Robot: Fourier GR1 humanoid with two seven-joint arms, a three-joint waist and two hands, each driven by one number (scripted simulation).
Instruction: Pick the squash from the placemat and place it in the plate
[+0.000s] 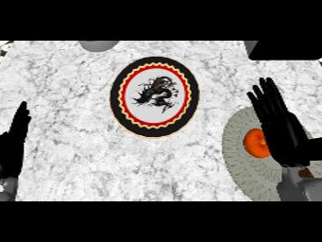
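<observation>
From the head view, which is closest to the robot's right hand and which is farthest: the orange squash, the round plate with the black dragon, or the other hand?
From the right hand:
1. Orange squash, on the pale round woven placemat at the right, partly hidden by the hand.
2. Round plate with the black dragon and black-and-red rim, at the counter's middle.
3. Left hand, at the far left edge, open and resting.

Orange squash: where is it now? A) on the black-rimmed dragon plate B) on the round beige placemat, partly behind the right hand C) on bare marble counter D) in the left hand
B: the orange squash lies on the round beige placemat, partly hidden by the open right hand.
</observation>
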